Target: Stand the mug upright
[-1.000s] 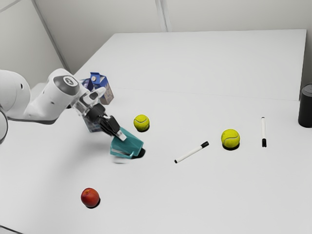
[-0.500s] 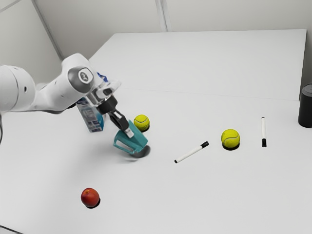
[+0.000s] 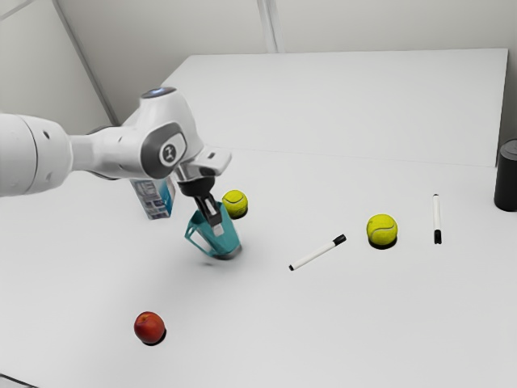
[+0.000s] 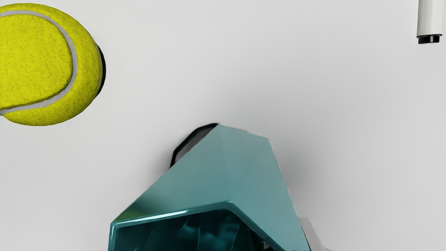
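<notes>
The jaws, pinched nearly shut on a wall of the tilted mug [image 3: 224, 237], should level its base flat against the counter [image 3: 323, 323] before gently parting.

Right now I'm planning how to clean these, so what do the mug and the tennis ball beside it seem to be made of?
The mug looks like glazed ceramic or hard plastic, smooth and glossy: a bright highlight runs along its rim. Either is possible. The tennis ball looks like matte felt, judging by its fine, fuzzy yellow grain.
</notes>
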Available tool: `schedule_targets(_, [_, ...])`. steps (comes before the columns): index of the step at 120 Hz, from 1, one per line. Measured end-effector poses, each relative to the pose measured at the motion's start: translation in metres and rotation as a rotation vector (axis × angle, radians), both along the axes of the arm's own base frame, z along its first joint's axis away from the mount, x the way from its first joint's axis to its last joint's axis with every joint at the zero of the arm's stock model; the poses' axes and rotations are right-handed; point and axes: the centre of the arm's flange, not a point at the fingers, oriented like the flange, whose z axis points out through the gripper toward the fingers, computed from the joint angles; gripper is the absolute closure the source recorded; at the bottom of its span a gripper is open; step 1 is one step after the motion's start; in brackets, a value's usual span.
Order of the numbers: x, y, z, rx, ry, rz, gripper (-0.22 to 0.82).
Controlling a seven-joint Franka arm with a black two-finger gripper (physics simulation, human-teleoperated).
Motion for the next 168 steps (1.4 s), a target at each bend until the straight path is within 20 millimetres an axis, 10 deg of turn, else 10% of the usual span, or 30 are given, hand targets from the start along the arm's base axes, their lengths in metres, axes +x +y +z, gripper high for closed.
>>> schedule_targets(47, [-0.010,-0.010,-0.013,0.046,0.009,0.065,0.77])
schedule_targets(84, [-0.011,-0.020,-0.002,0.052,-0.012,0.086,0.29])
schedule_targets(131, [-0.013,-0.045,0.078,0.060,-0.092,0.127,0.06])
schedule_targets(168, [0.003,-0.055,0.207,0.047,-0.123,0.292,0.01])
